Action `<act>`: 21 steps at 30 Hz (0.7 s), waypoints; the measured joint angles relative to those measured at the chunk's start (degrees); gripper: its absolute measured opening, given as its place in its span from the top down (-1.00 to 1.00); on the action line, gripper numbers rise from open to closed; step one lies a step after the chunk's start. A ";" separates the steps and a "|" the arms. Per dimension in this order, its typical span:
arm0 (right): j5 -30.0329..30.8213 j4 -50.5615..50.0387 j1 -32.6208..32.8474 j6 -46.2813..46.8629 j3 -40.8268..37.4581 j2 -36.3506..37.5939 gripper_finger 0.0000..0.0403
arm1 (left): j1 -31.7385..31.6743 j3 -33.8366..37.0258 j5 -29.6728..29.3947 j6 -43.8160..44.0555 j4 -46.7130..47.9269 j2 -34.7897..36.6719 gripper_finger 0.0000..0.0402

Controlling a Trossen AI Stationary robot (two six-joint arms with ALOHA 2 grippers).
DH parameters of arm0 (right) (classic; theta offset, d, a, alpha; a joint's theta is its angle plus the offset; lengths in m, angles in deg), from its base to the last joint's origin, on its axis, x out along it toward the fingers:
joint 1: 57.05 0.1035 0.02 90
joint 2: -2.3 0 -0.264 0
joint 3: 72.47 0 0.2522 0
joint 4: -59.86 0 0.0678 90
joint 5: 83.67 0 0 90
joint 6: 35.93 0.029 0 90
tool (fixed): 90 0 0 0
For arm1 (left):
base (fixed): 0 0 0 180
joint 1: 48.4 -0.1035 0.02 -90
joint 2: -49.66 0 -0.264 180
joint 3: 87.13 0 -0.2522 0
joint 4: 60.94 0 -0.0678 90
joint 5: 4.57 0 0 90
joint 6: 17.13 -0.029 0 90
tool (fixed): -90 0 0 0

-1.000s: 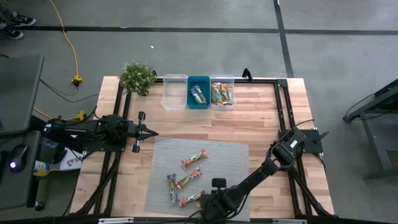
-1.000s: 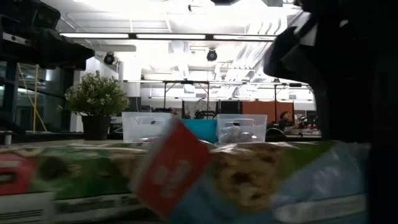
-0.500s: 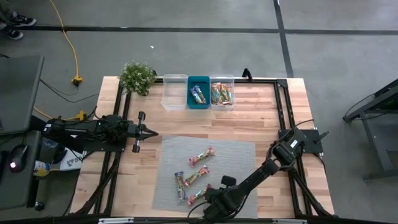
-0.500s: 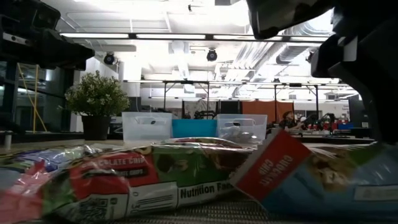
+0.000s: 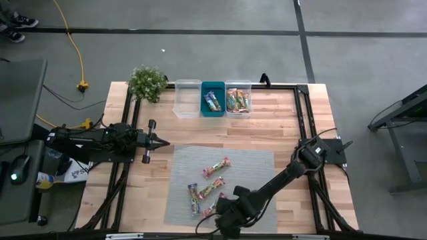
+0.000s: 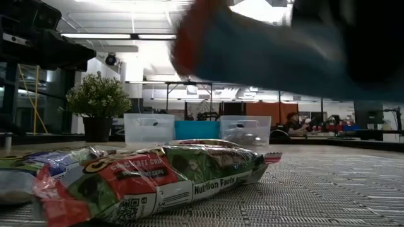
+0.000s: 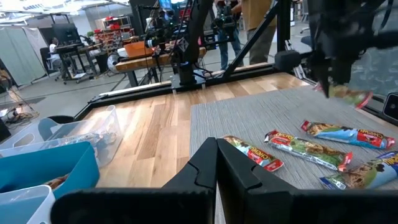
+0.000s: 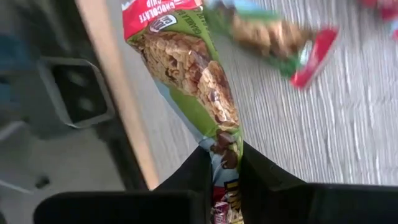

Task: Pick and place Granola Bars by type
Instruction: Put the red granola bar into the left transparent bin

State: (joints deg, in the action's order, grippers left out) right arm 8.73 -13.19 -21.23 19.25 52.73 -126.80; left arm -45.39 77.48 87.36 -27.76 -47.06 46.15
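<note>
In the high view, the right gripper [image 5: 215, 212] is over the near edge of the grey mat [image 5: 253, 167], beside four granola bars [image 5: 208, 189] lying there, while the left gripper [image 5: 160, 142] waits at the table's left side. In the right wrist view, its fingers [image 8: 255, 171] pinch one bar [image 8: 186, 68], which hangs above the mat. In the left wrist view, the left fingers [image 7: 208, 168] are pressed together.

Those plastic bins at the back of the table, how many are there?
3, side by side along the far edge: an empty clear plastic bin, a teal plastic bin holding bars, and another clear plastic bin holding bars.
</note>
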 joint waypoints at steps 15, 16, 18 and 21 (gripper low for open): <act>0.17 32.45 -11.48 -8.87 0.13 4.64 0.81 | 0.00 -0.01 0.00 0.00 -0.01 0.01 1.00; 0.12 34.27 -12.54 -10.07 0.13 4.64 0.81 | -0.01 0.00 0.00 0.00 0.00 0.00 1.00; 0.05 37.57 -14.69 -12.38 0.13 4.64 0.82 | 0.00 0.00 0.00 -0.01 0.00 0.01 1.00; -0.26 41.93 -18.18 -15.16 0.13 4.64 0.85 | -0.01 0.00 0.00 -0.01 -0.01 0.00 1.00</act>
State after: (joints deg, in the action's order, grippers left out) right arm 8.46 28.73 -39.41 4.10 52.86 -122.16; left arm -45.39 77.48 87.36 -27.76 -47.07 46.15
